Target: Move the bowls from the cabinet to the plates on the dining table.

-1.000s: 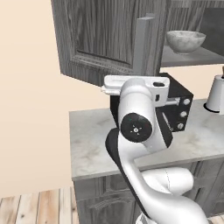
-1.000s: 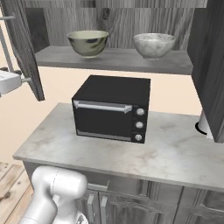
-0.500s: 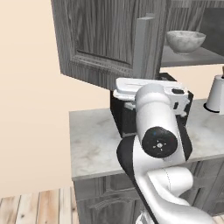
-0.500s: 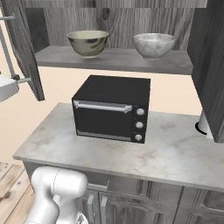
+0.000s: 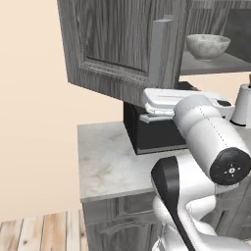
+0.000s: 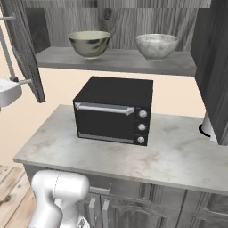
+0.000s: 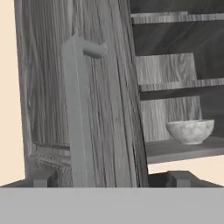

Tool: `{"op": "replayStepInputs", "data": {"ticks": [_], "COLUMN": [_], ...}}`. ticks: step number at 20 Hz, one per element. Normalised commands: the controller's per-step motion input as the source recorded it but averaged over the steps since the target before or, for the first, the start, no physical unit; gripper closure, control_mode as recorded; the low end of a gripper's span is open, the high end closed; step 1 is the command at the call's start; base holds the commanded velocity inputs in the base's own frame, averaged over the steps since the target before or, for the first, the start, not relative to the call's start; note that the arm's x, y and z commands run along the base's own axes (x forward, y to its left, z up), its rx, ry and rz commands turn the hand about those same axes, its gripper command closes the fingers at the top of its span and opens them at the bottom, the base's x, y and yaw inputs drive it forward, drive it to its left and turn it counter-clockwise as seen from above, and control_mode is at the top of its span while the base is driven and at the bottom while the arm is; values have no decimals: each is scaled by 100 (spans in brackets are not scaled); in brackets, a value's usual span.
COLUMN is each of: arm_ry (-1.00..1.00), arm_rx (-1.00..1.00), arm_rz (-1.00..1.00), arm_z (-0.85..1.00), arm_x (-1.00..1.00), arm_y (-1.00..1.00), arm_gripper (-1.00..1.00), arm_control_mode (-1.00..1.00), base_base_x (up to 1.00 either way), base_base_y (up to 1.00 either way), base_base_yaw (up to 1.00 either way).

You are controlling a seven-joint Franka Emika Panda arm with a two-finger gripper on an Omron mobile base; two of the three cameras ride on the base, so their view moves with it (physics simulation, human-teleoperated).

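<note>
The cabinet (image 6: pixel 120 60) stands open, and both bowls sit on its lower shelf. The cream-rimmed greenish bowl (image 6: pixel 89 43) is on the left, the pale marbled bowl (image 6: pixel 156 46) on the right. The marbled bowl (image 7: pixel 190 130) also shows past the door's edge in the hand view. My gripper (image 7: pixel 110 178) is open, its two fingertips wide apart just short of the left door's vertical bar handle (image 7: pixel 78 109), holding nothing. In the left base view my hand (image 5: pixel 162 100) hangs below that handle (image 5: pixel 162 54). The plates and the dining table are out of view.
A black oven (image 6: pixel 115 109) sits on a marble counter (image 6: pixel 169 151) under the shelf. A white cylinder (image 5: pixel 241 105) stands at the counter's right. The open left door (image 5: pixel 112 44) juts toward me, and the right door (image 6: pixel 220 67) hangs open too.
My arm's elbow has swung to the right and lower in the left base view. The hand has dropped slightly beside the left door. The bowls and doors have not moved.
</note>
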Motion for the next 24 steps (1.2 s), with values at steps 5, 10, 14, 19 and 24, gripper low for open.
{"op": "replayStepInputs", "data": {"ticks": [5, 10, 14, 19, 24], "arm_ry": [1, 0, -2, -2, 0], "arm_rx": [8, 3, 1, 2, 2], "arm_rz": [16, 18, 15, 11, 9], "arm_z": [5, 7, 18, 12, 4], "arm_x": [-28, -22, -13, -4, 0], "arm_y": [-6, -9, -20, -29, -34], "arm_gripper": [-100, -100, -100, -100, -100], "arm_control_mode": [-100, -100, -100, -100, -100], "base_base_x": [0, 0, 0, 0, 0], "base_base_y": [0, 0, 0, 0, 0], "base_base_yaw": [0, 0, 0, 0, 0]}}
